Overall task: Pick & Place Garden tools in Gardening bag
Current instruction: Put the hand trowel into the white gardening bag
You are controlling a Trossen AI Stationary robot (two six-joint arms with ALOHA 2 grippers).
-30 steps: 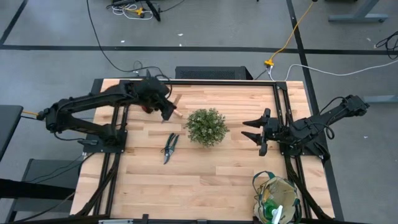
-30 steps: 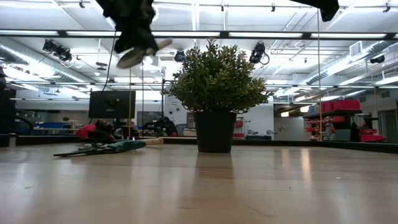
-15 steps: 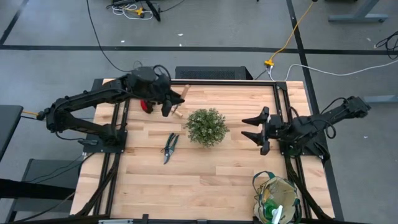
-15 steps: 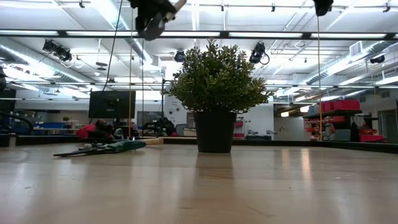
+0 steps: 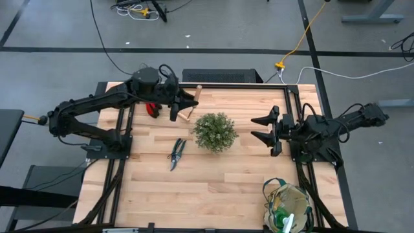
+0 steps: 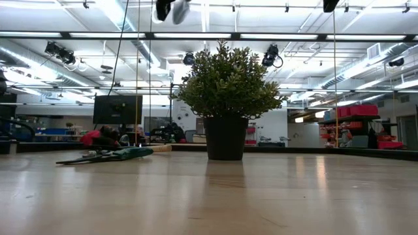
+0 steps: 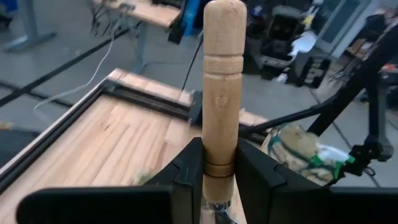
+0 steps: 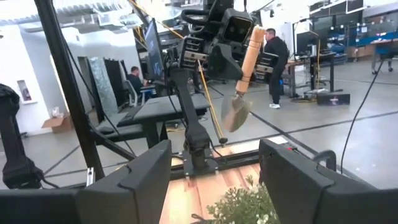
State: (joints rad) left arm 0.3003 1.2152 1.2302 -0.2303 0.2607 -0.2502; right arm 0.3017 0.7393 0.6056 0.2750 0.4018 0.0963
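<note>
**Tool lifts trowel clear of tabletop**

Left tool (image 5: 183, 105) stands clamped on a wooden-handled trowel (image 5: 191, 102), now carried higher and farther right than a second ago, toward the far side of the plant (image 5: 215, 131). That lift suggests a handover to the right tool is under way; the gardening bag (image 5: 288, 207) is at the near right corner with items already inside. Right tool (image 5: 268, 129) has spread wide, empty, just right of the plant. Pruning shears (image 5: 176, 153) lie on the tabletop (image 5: 213, 178) left of the plant; a red item (image 5: 152, 110) sits under the left arm. The right wrist view best shows the trowel's metal blade (image 8: 235, 112); the left wrist view shows fingers (image 7: 186, 171) pinching the handle (image 7: 222, 81).
</note>
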